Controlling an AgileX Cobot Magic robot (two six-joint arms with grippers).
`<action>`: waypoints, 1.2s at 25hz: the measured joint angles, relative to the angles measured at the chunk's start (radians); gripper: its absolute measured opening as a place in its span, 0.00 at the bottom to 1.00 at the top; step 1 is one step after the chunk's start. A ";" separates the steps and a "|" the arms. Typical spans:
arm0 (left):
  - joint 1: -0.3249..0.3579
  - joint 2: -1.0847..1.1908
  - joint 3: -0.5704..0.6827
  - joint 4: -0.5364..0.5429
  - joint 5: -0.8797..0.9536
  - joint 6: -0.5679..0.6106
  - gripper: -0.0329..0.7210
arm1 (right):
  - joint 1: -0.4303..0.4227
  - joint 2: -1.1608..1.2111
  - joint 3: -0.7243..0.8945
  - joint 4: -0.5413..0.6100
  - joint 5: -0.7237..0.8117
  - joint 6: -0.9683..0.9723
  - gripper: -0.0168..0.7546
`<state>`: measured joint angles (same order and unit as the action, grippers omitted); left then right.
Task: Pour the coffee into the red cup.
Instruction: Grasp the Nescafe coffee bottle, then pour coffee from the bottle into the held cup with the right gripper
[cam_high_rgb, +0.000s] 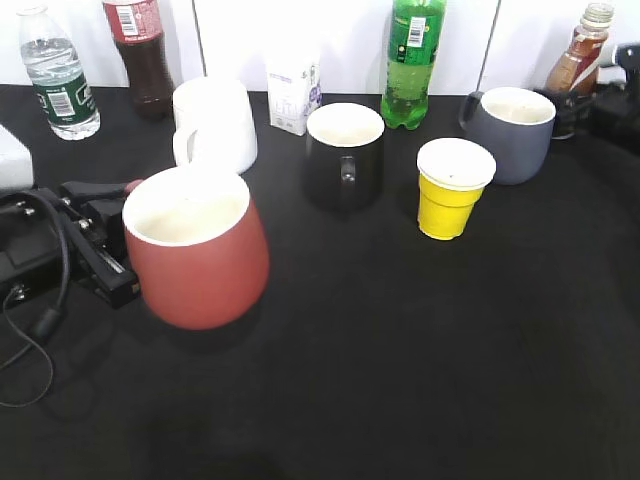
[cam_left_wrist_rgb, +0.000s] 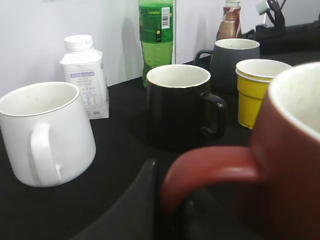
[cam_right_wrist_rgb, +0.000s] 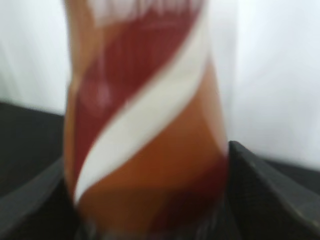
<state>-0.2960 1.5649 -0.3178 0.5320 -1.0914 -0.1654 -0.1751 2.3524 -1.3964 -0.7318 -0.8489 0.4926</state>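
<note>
1. Holding the red cup (cam_high_rgb: 196, 250) by its handle (cam_left_wrist_rgb: 210, 172), the left gripper (cam_high_rgb: 105, 262) is clenched and tilts it slightly, probably to present the mouth for pouring.
2. The right gripper (cam_high_rgb: 590, 105) is closing on the coffee bottle (cam_high_rgb: 578, 55) at the table's (cam_high_rgb: 400, 380) far right corner, jaws on either side.
3. Bottle and cup sit well apart, so pouring has not begun.

coffee bottle (cam_right_wrist_rgb: 145, 120) blurred and cropped up close; red cup (cam_left_wrist_rgb: 290, 165) cut by frame edge
</note>
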 joint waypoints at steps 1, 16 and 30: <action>0.000 0.000 0.000 0.001 0.000 0.000 0.11 | 0.000 0.009 -0.019 -0.002 0.004 0.001 0.83; 0.000 0.000 0.000 0.001 0.000 0.000 0.11 | 0.038 0.053 -0.104 -0.047 0.128 0.027 0.72; 0.000 0.000 0.000 -0.001 -0.001 0.000 0.12 | 0.026 -0.380 0.109 -0.299 0.139 0.283 0.72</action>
<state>-0.2960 1.5649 -0.3178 0.5311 -1.0923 -0.1654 -0.1493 1.9723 -1.2871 -1.0307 -0.7102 0.7755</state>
